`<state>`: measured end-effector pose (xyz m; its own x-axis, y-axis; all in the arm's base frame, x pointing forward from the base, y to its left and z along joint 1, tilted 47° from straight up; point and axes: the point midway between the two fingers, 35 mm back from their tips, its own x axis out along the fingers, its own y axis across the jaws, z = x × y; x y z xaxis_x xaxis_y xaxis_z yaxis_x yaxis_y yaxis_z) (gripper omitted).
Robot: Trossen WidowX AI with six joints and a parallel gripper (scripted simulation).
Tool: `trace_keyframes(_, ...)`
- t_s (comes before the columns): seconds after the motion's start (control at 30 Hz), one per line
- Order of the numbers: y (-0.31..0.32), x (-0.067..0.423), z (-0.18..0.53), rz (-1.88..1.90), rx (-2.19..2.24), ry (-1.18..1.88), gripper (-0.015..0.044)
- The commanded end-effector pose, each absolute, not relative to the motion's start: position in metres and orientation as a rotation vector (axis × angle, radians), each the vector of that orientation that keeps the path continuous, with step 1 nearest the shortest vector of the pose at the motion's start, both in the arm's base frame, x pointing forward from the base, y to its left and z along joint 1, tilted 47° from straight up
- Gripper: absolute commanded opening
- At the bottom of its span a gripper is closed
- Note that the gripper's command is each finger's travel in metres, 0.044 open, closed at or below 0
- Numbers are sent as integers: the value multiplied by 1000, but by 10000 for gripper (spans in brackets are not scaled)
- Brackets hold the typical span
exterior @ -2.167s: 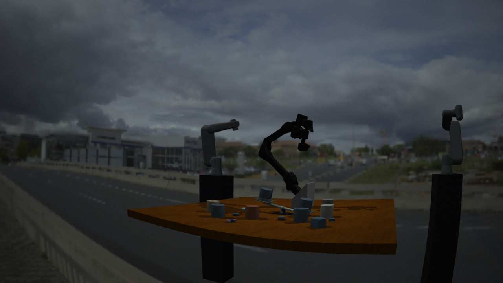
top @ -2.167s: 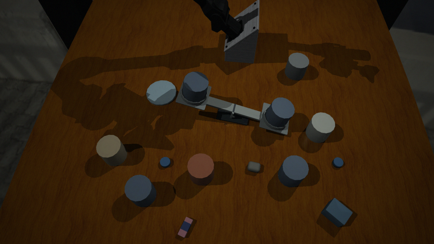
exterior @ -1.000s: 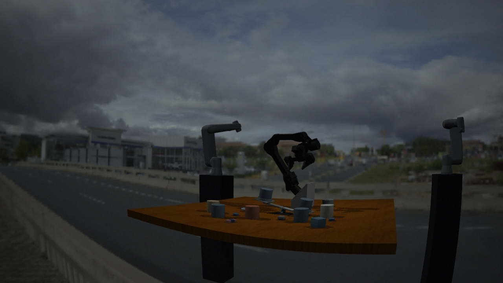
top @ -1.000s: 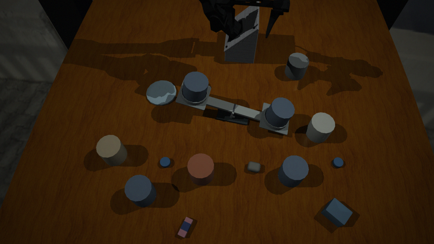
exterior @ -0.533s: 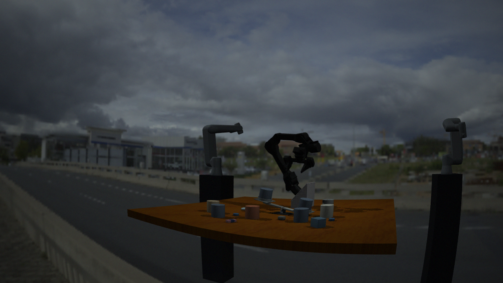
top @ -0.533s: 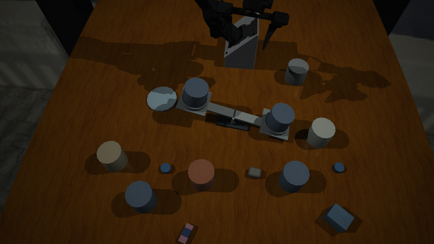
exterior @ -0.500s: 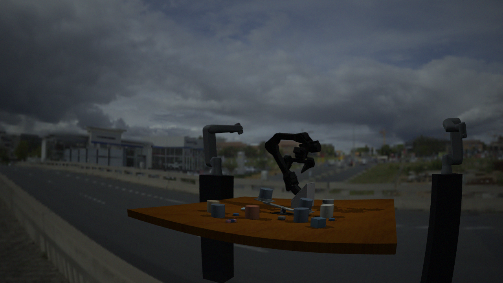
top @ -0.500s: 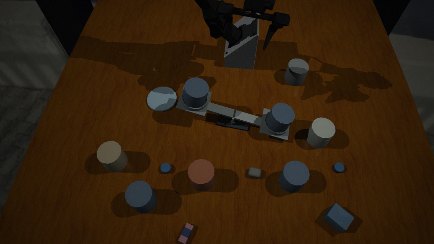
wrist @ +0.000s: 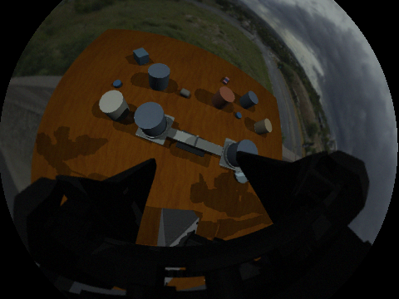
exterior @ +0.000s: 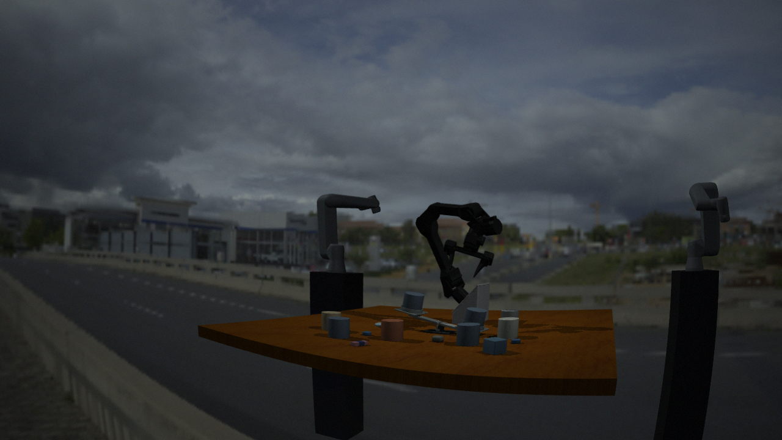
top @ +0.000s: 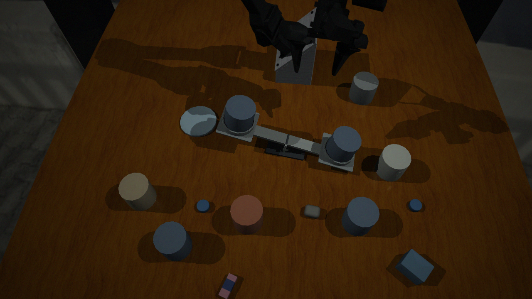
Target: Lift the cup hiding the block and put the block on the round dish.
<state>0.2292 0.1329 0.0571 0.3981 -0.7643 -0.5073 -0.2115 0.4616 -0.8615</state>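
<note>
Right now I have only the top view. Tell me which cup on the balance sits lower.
Observer: In the exterior view, the cup next to the round dish is raised; the other cup sits lower.
Operator: Give me the gripper's height.
Observer: The gripper hangs open and empty, well above both cups.
</note>
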Motion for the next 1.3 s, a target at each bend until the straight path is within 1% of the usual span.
trace_keyframes(0.0, 135, 242, 46, -389, -1145, 1249, 440)
trace_keyframes(0.37, 134, 273, 13, -161, -1337, 1514, 440)
trace_keyframes(0.77, 124, 306, -27, 196, -1482, 1750, 440)
trace_keyframes(1.03, 115, 327, -54, 483, -1551, 1848, 440)
trace_keyframes(1.27, 115, 328, -57, 509, -1555, 1854, 440)
